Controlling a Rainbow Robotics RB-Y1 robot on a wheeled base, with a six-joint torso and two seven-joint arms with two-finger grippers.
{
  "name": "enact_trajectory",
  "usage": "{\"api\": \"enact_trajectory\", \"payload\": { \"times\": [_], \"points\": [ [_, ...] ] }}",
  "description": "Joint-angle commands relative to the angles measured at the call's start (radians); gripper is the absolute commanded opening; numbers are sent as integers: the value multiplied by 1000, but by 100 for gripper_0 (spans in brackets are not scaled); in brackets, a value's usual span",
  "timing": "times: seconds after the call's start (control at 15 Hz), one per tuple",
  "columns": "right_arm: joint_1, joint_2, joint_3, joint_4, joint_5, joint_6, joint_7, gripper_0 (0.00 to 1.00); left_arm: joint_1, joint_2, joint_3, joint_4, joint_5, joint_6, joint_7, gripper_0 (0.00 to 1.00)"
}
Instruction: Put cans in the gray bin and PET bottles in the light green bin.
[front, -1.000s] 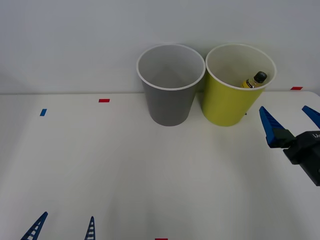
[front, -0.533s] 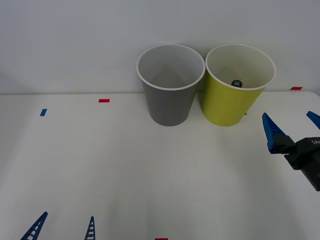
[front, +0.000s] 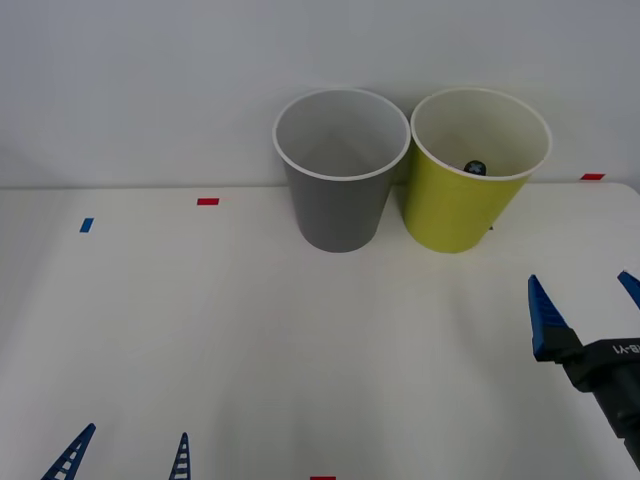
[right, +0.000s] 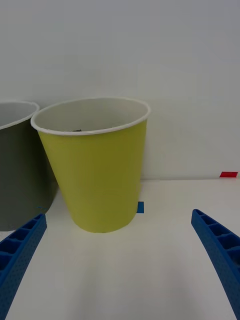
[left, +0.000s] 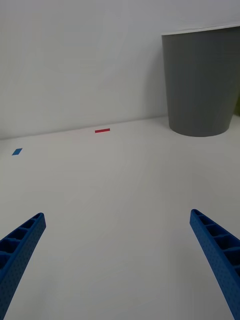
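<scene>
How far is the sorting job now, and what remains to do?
Done: the PET bottle lies inside the light green bin; just its black cap shows over the rim. In hand: nothing; the right gripper hangs open and empty near that bin, and the left gripper waits open at the table's near edge. Left: no can is on the table, and the gray bin looks empty.

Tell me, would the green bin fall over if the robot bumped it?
Probably it would tip fairly easily: the light green bin is tall and narrows toward its base. It looks thin-walled, so likely light, though the bottle inside adds a little weight. The gray bin close beside it might stop a fall that way.
</scene>
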Motion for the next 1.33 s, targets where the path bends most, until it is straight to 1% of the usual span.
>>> {"api": "enact_trajectory", "payload": {
  "times": [0.07, 0.2, 0.27, 0.33, 0.4, 0.47, 0.53, 0.67, 0.8, 0.93, 1.07, 1.2, 1.27, 1.33],
  "points": [
    [75, -20, 47, 85, 42, -175, 7, 100, 0, 0, 0, 0, 0, 0, 0, 100],
    [102, -29, 65, 139, 71, -264, 10, 100, 0, 0, 0, 0, 0, 0, 0, 100],
    [118, -29, 70, 154, 110, -287, 2, 100, 0, 0, 0, 0, 0, 0, 0, 100],
    [148, -7, 82, 154, 114, -295, -1, 100, 0, 0, 0, 0, 0, 0, 0, 100],
    [179, 14, 73, 154, 127, -302, 7, 100, 0, 0, 0, 0, 0, 0, 0, 100],
    [207, 16, 76, 169, 136, -348, 5, 100, 0, 0, 0, 0, 0, 0, 0, 100],
    [208, 9, 87, 229, 148, -434, 1, 100, 0, 0, 0, 0, 0, 0, 0, 100],
    [188, 8, 87, 338, 197, -551, -13, 100, 0, 0, 0, 0, 0, 0, 0, 100],
    [210, -3, 94, 375, 203, -586, -25, 100, 0, 0, 0, 0, 0, 0, 0, 100],
    [245, -23, 116, 375, 185, -594, -19, 100, 0, 0, 0, 0, 0, 0, 0, 100],
    [288, -23, 131, 375, 179, -620, -5, 100, 0, 0, 0, 0, 0, 0, 0, 100],
    [334, -30, 153, 375, 162, -643, 19, 100, 0, 0, 0, 0, 0, 0, 0, 100],
    [355, -32, 154, 375, 151, -661, 64, 100, 0, 0, 0, 0, 0, 0, 0, 100],
    [369, -34, 156, 375, 145, -669, 74, 100, 0, 0, 0, 0, 0, 0, 0, 100]
  ]
}}
